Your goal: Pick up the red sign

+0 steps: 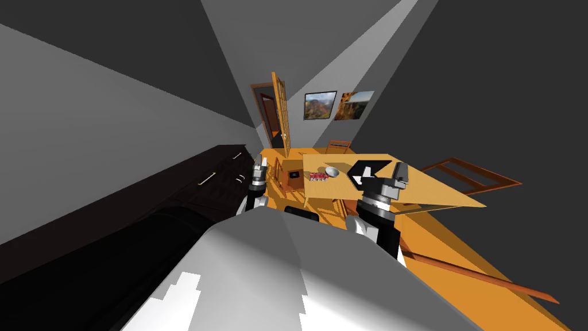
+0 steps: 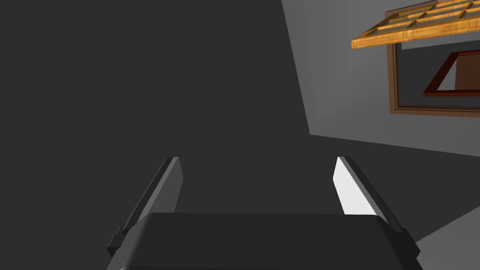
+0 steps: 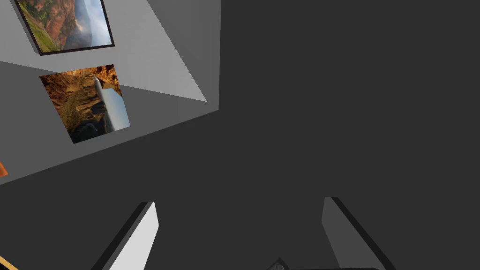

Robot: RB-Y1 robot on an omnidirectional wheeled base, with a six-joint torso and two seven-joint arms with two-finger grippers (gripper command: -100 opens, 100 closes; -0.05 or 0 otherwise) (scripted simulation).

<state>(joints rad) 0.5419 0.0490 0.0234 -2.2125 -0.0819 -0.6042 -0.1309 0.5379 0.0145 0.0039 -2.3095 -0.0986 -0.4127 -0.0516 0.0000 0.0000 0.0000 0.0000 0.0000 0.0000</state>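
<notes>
While both arms are raised ahead of us, none of the pick is done: the red sign [image 1: 318, 176] lies flat on the orange table [image 1: 436, 192], close to the table edge on our left side, and no finger touches it. A grey bowl [image 1: 332, 171] sits just beside it, on the far side. The left gripper [image 2: 256, 164] has its blades spread with nothing between them; in the head view it stands left of the table, over the gap toward the dark cabinet [image 1: 212, 178], well away from the sign, which is still far ahead. The right gripper [image 3: 238, 202] is likewise spread and empty, and hovers over the table's right half, well apart from the sign. What is left, as we judge it: bring a hand over the sign, come down, close, lift. Open room is tight on the left, where a wooden chair [image 1: 285, 179] stands in the lane between cabinet and table. The bowl crowds the sign's far side, so the table-edge side looks freer. Another chair [image 1: 471, 175] stands off the table's right side.
</notes>
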